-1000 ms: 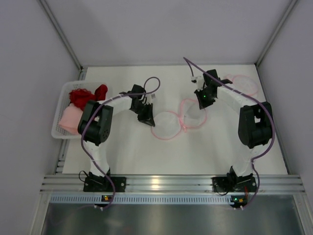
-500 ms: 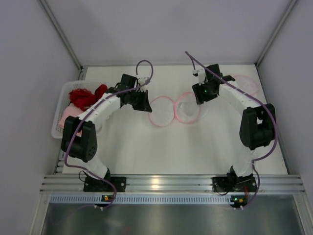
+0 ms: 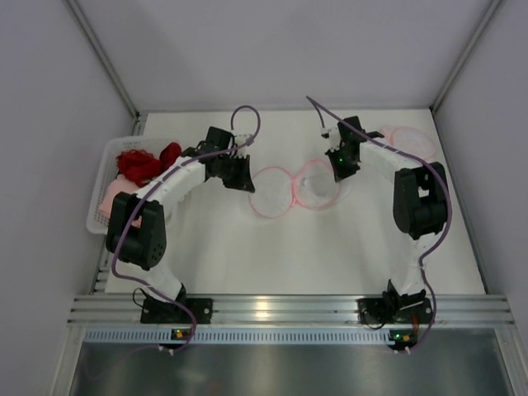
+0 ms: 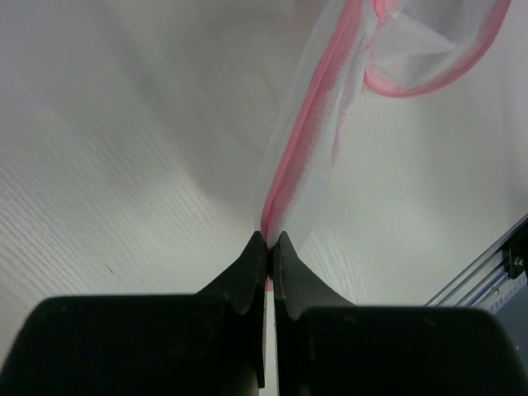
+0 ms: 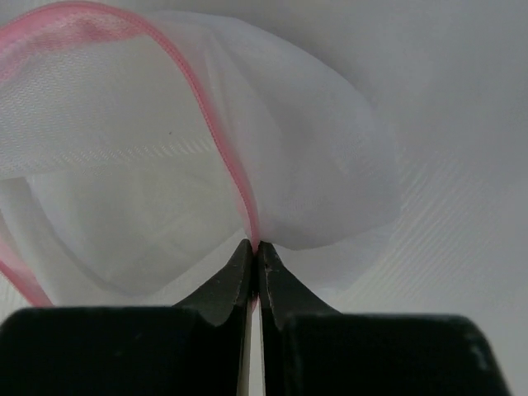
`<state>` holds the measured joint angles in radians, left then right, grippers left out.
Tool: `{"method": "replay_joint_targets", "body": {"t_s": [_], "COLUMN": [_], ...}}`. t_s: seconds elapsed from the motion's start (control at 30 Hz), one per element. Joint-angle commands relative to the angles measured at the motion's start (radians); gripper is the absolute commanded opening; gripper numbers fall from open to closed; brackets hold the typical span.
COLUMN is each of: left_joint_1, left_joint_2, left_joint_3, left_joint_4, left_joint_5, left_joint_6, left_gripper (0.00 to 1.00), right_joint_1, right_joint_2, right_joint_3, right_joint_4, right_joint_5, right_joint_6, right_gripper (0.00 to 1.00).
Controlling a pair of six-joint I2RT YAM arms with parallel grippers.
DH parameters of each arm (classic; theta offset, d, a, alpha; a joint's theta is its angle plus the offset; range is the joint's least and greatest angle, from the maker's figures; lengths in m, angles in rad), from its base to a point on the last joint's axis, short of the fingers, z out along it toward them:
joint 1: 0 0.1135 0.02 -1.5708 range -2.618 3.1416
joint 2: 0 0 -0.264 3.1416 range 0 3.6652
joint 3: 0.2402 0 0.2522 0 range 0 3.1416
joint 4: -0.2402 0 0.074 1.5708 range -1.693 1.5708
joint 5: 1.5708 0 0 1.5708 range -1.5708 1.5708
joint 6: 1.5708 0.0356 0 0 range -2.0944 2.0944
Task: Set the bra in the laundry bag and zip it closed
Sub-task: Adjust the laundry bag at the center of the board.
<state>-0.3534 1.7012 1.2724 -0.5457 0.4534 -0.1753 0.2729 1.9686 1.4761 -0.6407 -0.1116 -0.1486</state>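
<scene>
Laundry bag (image 3: 273,195): table centre, spread as two pink-rimmed rings.
Left gripper (image 4: 270,239): at the bag's 9 o'clock, fingers pressed together on the pink zipper edge.
Right gripper (image 5: 254,245): at the bag's 2 o'clock, re-closed after a brief release, pinching the rim.
Bra (image 3: 142,162): red, in the basket (image 3: 97,216) at 10 o'clock, well apart from the bag. Judged: bag readied, loading not begun.

White arms (image 3: 183,172), black joints (image 3: 419,202), looping purple cables (image 3: 246,111), black tapered end effectors (image 4: 269,241)
</scene>
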Motion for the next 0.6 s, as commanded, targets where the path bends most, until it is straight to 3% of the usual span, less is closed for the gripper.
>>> {"method": "replay_joint_targets", "body": {"t_s": [0.0,0.2,0.33,0.57], "left_joint_1": [0.004,0.037,0.044,0.044], "left_joint_2": [-0.029,-0.216,-0.351,-0.318], "left_joint_3": [0.039,0.169,0.264,0.286], "left_joint_4": [-0.028,-0.059,-0.057,-0.057], "left_joint_5": [-0.018,-0.053,0.020,0.030], "left_joint_6": [0.036,0.022,-0.036,-0.119], "left_gripper": [0.00,0.00,0.00,0.00], "right_joint_1": [0.006,0.006,0.005,0.008], "right_joint_2": [-0.048,-0.324,-0.479,-0.444], "right_joint_3": [0.062,0.081,0.052,0.026], "right_joint_4": [0.010,-0.074,-0.070,0.002], "right_joint_5": [0.021,-0.066,-0.120,-0.117], "right_joint_6": [0.012,0.035,0.040,0.058], "right_gripper": [0.00,0.00,0.00,0.00]}}
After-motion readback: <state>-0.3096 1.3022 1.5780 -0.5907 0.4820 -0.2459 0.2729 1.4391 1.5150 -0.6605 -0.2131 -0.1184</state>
